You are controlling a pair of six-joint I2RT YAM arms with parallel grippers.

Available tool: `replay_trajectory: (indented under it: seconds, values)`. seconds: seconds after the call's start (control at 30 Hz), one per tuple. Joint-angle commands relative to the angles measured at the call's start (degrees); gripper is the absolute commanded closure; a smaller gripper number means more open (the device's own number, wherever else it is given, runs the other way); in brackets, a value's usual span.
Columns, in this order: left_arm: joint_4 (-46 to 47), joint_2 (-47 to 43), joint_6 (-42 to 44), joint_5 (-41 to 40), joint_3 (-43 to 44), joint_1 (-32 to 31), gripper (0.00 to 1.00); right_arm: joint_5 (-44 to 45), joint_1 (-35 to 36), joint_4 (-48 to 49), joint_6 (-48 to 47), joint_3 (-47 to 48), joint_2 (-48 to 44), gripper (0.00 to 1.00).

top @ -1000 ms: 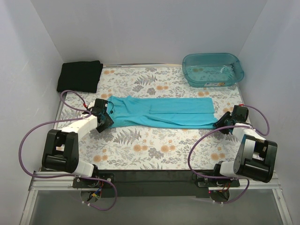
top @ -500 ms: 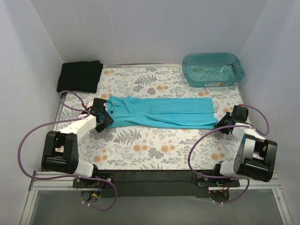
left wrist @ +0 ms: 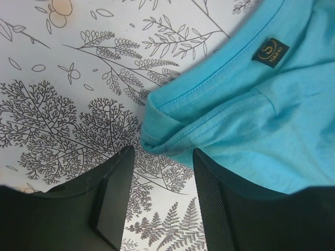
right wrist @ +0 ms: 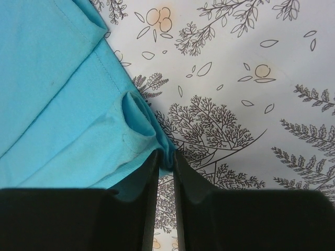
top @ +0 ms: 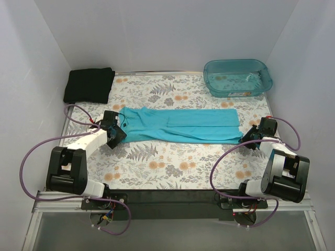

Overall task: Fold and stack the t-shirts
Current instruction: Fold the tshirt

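The turquoise t-shirt [top: 180,124] lies folded into a long strip across the middle of the table. Its collar end with the black label [left wrist: 272,52] is at the left. My left gripper [left wrist: 165,152] is open at that end. The folded collar corner [left wrist: 157,133] lies just ahead of its fingertips, and its right finger [left wrist: 220,204] rests over the cloth edge. My right gripper [right wrist: 166,156] is shut on the shirt's bunched corner hem [right wrist: 138,123] at the strip's right end. The black t-shirt [top: 89,84] lies folded at the back left.
A translucent teal plastic tub [top: 238,77] stands at the back right. The table has a floral-print cover [top: 172,162], and white walls close it in on three sides. Purple cables loop beside both arm bases.
The left gripper has shifted very slightly at the collar end. The shirt and the right arm look unmoved in the top view.
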Motion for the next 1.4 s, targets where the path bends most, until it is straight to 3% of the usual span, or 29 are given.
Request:
replay_trajectory:
  seconds: [0.0,0.13,0.43,0.77,1.1,1.23,1.37]
  values:
    - [0.75,0.51,-0.68,0.10,0.04,0.29,0.55,0.35,-0.38,-0.66,-0.96,1.65,0.62,0.80]
    - [0.93,1.47,-0.32,-1.21,-0.14,0.29,0.64,0.70,-0.38,-0.74,-1.66,2.00,1.32,0.81]
    - [0.40,0.87,3.10,-5.61,0.65,0.55,1.00,1.84,-1.52,-3.03,-3.86,4.72,2.64,0.98]
    - [-6.27,-1.95,7.06,-10.71,3.29,1.96,1.00,7.98,-2.14,-11.73,-6.50,11.49,2.28,0.99]
    - [-7.86,1.56,3.72,-5.44,-1.81,2.23,0.99,8.52,-2.14,-13.05,-8.17,9.48,5.89,0.99]
    - [-8.21,0.60,2.84,-5.79,-1.63,2.23,0.87,8.61,-2.14,-13.05,-8.61,9.47,6.07,0.96]
    - [-9.71,-1.16,2.14,-6.84,-0.84,2.23,0.76,9.05,-2.14,-13.49,-8.34,9.39,4.58,0.79]
